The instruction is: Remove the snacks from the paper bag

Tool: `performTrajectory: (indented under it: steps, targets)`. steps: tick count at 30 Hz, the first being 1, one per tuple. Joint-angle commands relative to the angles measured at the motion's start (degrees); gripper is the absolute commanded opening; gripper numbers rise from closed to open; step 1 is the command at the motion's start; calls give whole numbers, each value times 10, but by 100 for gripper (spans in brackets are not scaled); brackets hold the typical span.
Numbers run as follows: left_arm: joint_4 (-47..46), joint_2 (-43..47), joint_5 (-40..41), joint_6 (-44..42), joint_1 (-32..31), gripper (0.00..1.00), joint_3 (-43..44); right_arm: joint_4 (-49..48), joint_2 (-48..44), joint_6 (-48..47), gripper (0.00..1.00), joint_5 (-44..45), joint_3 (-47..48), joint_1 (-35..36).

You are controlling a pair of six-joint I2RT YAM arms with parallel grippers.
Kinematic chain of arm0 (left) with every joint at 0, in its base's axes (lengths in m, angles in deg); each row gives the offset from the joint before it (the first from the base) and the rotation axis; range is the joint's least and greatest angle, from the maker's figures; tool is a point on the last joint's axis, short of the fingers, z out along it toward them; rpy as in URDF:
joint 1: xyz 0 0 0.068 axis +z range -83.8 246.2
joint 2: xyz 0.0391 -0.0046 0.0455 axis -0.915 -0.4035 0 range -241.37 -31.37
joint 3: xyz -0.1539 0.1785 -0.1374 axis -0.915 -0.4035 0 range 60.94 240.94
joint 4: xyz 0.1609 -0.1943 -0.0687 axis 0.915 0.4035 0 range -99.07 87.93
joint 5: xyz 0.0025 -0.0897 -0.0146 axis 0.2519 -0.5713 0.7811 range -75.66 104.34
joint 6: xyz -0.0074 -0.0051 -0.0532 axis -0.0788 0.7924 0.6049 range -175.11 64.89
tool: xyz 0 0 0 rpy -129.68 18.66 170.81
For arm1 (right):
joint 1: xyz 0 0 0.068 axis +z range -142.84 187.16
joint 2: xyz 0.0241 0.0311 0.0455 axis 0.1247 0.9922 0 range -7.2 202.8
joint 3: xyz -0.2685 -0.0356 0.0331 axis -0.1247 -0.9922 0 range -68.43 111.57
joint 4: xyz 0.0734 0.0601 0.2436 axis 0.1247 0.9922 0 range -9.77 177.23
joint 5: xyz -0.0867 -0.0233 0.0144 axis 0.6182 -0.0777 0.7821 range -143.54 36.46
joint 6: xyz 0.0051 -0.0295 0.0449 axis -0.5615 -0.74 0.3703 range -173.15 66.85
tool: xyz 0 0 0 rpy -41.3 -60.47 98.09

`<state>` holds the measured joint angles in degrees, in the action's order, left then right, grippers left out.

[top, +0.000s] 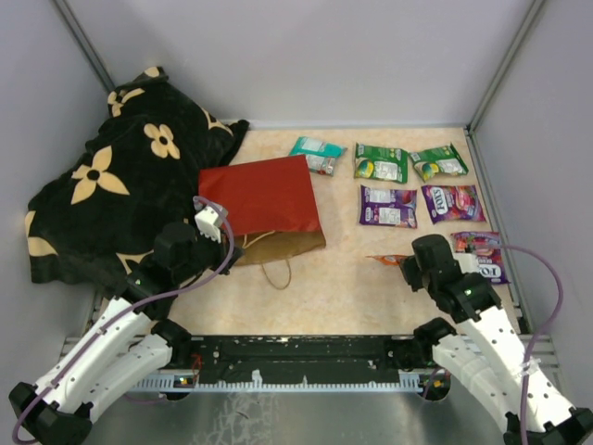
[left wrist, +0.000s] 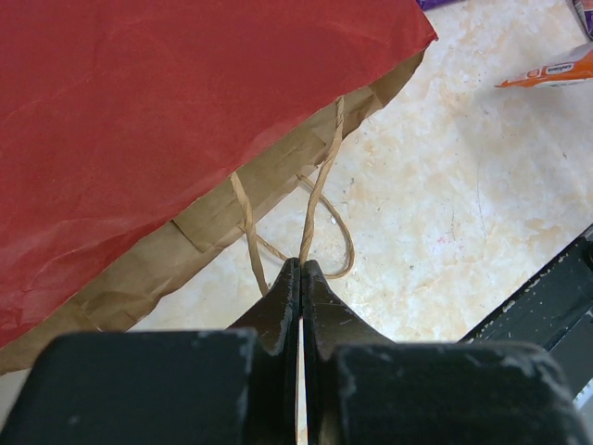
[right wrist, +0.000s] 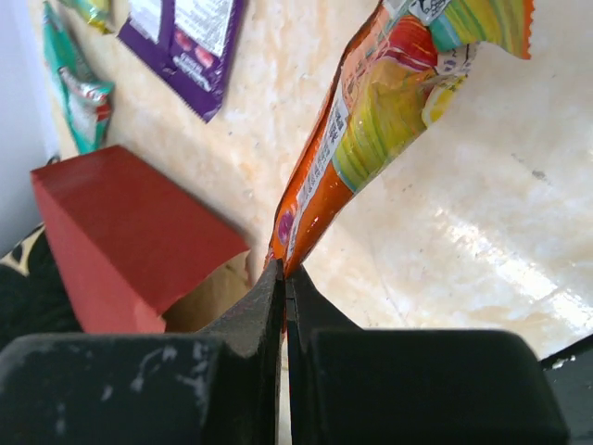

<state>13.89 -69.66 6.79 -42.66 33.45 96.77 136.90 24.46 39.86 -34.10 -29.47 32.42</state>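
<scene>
Beige tabletop [top: 343, 297]: right gripper [right wrist: 284, 271] clamped on orange packet [right wrist: 389, 102] end, long axis pointing away from jaws; laid-out snacks [top: 387, 206] just beyond; left gripper [left wrist: 301, 269] pinched on paper bag [top: 264, 199] handle [left wrist: 315, 199]

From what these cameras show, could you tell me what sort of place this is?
Probably a robot lab test cell: grey panel walls box in a small tabletop, two arms are bolted to a rail at its near edge, and snack packets lie in rows beside a paper bag.
</scene>
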Motion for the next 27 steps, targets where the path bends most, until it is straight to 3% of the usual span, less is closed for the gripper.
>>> performTrajectory:
  steps: [1, 13, 27]
  targets:
    - [-1, 2, -11, 6, -1, 0, 6, -50, 32, 12, 0, 71, -5, -2]
    - [-2, -3, -12, 6, -1, 0, 5, -183, 104, -26, 0, 46, -83, -2]
    - [0, -16, -11, 8, 0, 0, 6, -233, 122, -30, 0, -2, -175, -2]
